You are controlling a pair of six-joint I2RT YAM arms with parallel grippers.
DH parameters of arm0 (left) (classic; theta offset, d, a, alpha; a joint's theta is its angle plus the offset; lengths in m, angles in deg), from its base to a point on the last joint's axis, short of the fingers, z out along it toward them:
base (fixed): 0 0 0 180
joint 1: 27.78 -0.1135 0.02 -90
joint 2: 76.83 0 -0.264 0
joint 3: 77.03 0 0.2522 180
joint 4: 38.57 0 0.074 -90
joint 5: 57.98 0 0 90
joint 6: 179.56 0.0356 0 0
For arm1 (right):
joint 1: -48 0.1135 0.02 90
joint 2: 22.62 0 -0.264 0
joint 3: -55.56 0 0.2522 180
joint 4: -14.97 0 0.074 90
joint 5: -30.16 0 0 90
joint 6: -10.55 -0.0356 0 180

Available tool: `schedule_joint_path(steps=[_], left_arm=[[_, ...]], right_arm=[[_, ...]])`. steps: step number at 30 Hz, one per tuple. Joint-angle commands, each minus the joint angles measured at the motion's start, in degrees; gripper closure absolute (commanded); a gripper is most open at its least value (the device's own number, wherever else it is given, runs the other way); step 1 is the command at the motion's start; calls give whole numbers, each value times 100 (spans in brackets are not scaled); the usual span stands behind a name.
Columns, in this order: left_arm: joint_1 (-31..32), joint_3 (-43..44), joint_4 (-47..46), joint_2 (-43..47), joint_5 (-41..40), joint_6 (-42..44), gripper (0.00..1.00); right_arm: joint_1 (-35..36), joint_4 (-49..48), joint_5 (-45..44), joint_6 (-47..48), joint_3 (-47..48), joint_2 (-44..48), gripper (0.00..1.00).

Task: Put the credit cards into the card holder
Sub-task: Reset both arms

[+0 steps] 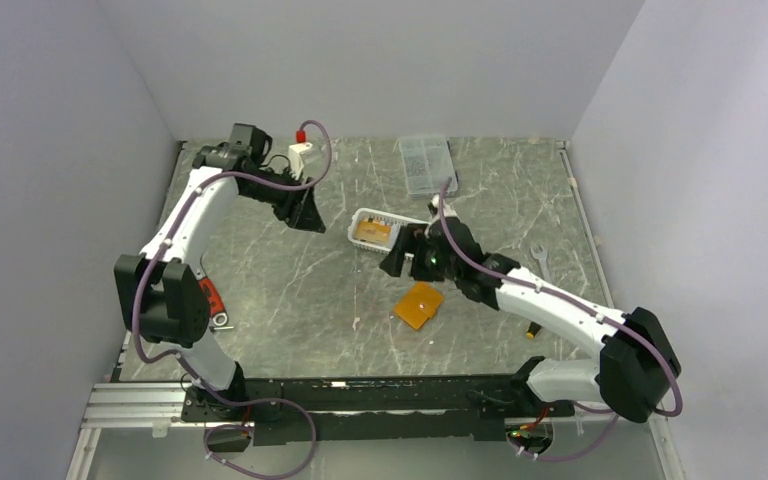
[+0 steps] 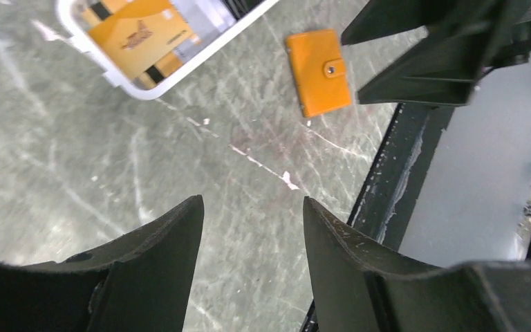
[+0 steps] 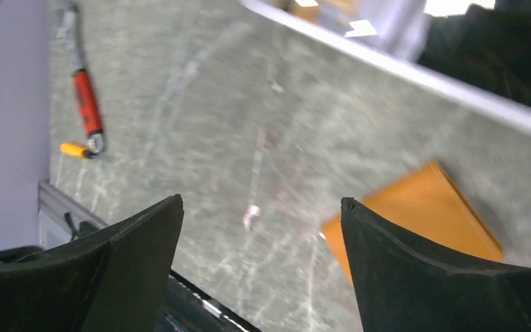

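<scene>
The card holder (image 1: 418, 305) is a small orange wallet lying shut on the table; its snap tab shows in the left wrist view (image 2: 318, 71). An orange-gold credit card (image 2: 138, 34) lies in the white basket (image 1: 355, 228), with other cards partly hidden under it. My right gripper (image 1: 397, 262) hangs open just above the near edge of the basket. It holds nothing, and the wallet (image 3: 422, 207) sits behind its right finger. My left gripper (image 1: 310, 222) is open and empty, raised at the back left, away from both basket and wallet.
A clear compartment box (image 1: 425, 163) stands at the back. A wrench (image 1: 538, 255) lies to the right, a red-handled tool (image 1: 210, 298) near the left arm's base, and the white part with a red cap (image 1: 302, 150) at the back left is my left arm's wrist camera. The basket's rim (image 2: 200, 59) shows in the left wrist view.
</scene>
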Motion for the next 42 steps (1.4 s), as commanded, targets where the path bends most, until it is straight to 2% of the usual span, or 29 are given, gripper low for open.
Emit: schedule_joint_path(steps=[1, 4, 5, 7, 8, 12, 15, 17, 21, 25, 27, 31, 35, 39, 42], left_arm=[[-335, -115, -132, 667, -184, -75, 39], [-524, -322, -269, 957, -159, -141, 35], [-564, -421, -345, 1059, -194, -161, 28], [-617, -610, -531, 1271, -350, -139, 5], [-654, -733, -658, 1378, -440, -140, 1], [-1036, -1459, -1579, 1796, -887, -398, 1], [-1667, -1915, -2153, 1897, -1059, -489, 1], [-1956, -2131, -2409, 1821, -1129, -422, 1], [-2533, -2849, -3486, 1630, -1028, -623, 1], [-2868, -4063, -5369, 1697, -1001, -958, 1], [-2880, -4519, -6134, 1623, -1227, -1048, 1], [-2905, -4812, -6838, 1304, -1554, -1286, 1], [-2907, -5008, -7569, 1087, -1758, -1489, 1], [-2900, -5054, -7780, 1044, -1768, -1605, 1], [-2879, -5418, -8209, 1302, -1744, -1659, 1]], right_arm=[[-10, 692, 650, 1404, 1260, -389, 11], [-27, 893, 491, 1672, 1604, -397, 3], [-64, 1031, 244, 1771, 1728, -388, 1], [-271, 1214, -194, 1960, 1861, -348, 0], [-396, 1295, -335, 2011, 1913, -337, 0], [-1148, 1435, -1107, 2034, 1829, -142, 0], [-1747, 1295, -2354, 1838, 1439, 70, 0], [-2119, 963, -2786, 1948, 1112, 115, 0], [-2428, -556, -3990, 2598, -4, -183, 0], [-2829, -1266, -4068, 2536, -359, -473, 1], [-2900, -1978, -4262, 2814, -651, -366, 1], [-3131, -3515, -4188, 3342, -1357, -244, 1], [-3477, -4683, -3851, 3349, -2032, -297, 1], [-3716, -5282, -3653, 3374, -2263, -452, 1], [-3801, -5836, -3616, 3586, -2347, -645, 1]])
